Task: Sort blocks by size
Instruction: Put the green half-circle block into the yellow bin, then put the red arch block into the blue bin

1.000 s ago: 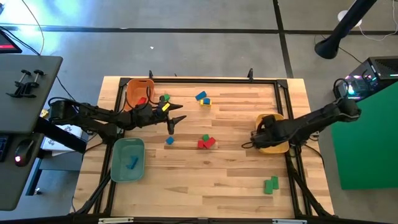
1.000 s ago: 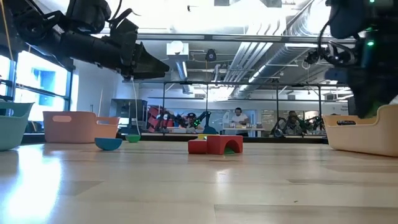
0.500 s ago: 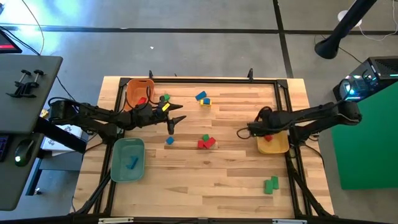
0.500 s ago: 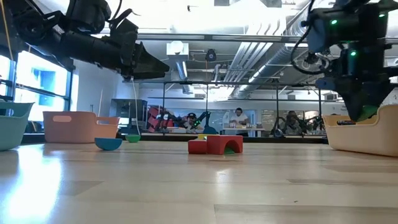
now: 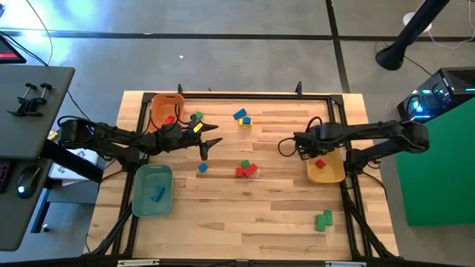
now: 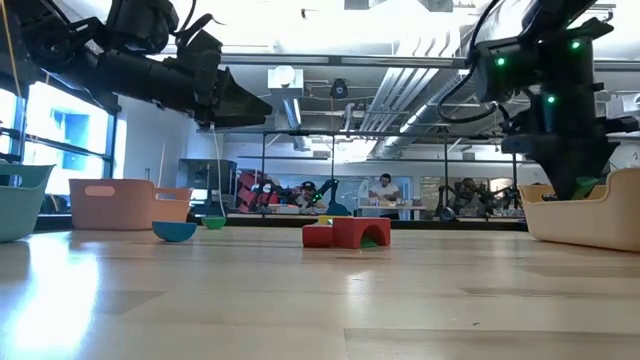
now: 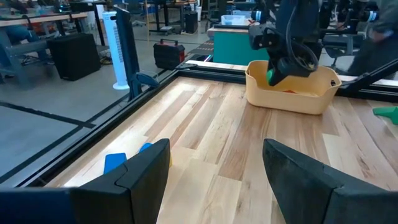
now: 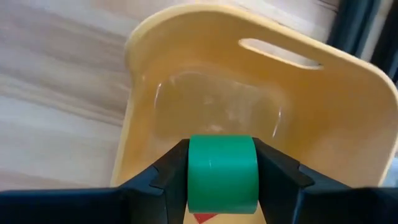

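Yellow tray [image 8: 348,112] is sitting just beyond the right gripper [image 8: 222,171], whose fingers [image 8: 166,171] are clamping a green block [image 8: 222,174] from both sides; a red block [image 5: 320,164] is lying in the tray beneath them. The left gripper [image 7: 211,174] is hovering with fingers spread wide and empty, blue blocks [image 7: 115,162] lying on the wooden table [image 5: 267,215] beside one finger.
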`<state>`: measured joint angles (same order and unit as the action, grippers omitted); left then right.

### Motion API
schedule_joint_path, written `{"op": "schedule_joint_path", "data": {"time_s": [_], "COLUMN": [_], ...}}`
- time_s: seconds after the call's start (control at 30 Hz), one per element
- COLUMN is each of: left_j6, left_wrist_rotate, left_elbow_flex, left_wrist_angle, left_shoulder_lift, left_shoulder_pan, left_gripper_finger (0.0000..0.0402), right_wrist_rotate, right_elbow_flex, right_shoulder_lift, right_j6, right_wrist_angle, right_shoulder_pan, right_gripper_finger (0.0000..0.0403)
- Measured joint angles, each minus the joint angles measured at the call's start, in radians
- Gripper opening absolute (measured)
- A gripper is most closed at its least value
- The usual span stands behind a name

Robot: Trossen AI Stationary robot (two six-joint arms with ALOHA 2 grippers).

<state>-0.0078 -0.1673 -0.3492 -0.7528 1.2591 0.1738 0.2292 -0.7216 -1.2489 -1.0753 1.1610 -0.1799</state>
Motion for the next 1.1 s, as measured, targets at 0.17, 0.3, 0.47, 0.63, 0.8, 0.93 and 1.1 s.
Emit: {"op": "schedule_joint_path", "data": {"time_s": [0.17, 0.3, 0.47, 0.63, 0.8, 0.93, 1.1], "left_j6": [0.0, 0.0, 0.0, 0.0, -0.009, -0.015, -0.033], "left_wrist_rotate": [0.0, 0.0, 0.0, 0.0, 0.0, 0.0, 0.0], "left_elbow_flex": [0.0, 0.0, 0.0, 0.0, 0.0, 0.0, 0.0], "left_wrist_angle": [0.0, 0.0, 0.0, 0.0, -0.009, -0.01, -0.018], "left_shoulder_lift": [0.0, 0.0, 0.0, 0.0, 0.0, 0.0, 0.0], "left_shoulder_pan": [0.0, 0.0, 0.0, 0.0, 0.0, 0.0, 0.0], "left_gripper_finger": [0.0243, 0.0243, 0.0243, 0.0243, 0.0243, 0.0243, 0.0243], "right_wrist_rotate": [-0.023, -0.033, 0.003, 0.051, 0.157, 0.249, 0.325], "right_elbow_flex": [0.0, 0.0, 0.0, -0.017, -0.083, -0.128, -0.121], "right_shoulder_lift": [-0.058, -0.096, -0.104, -0.068, -0.004, 0.041, 0.054], "right_j6": [0.102, 0.152, 0.158, 0.132, 0.058, 0.039, 0.233], "right_wrist_angle": [-0.066, -0.116, -0.09, -0.015, 0.095, 0.062, -0.234], "right_shoulder_pan": [0.0, 0.001, 0.001, 0.011, 0.057, 0.119, 0.192], "right_gripper_finger": [0.0158, 0.0185, 0.0229, 0.024, 0.024, 0.024, 0.024]}}
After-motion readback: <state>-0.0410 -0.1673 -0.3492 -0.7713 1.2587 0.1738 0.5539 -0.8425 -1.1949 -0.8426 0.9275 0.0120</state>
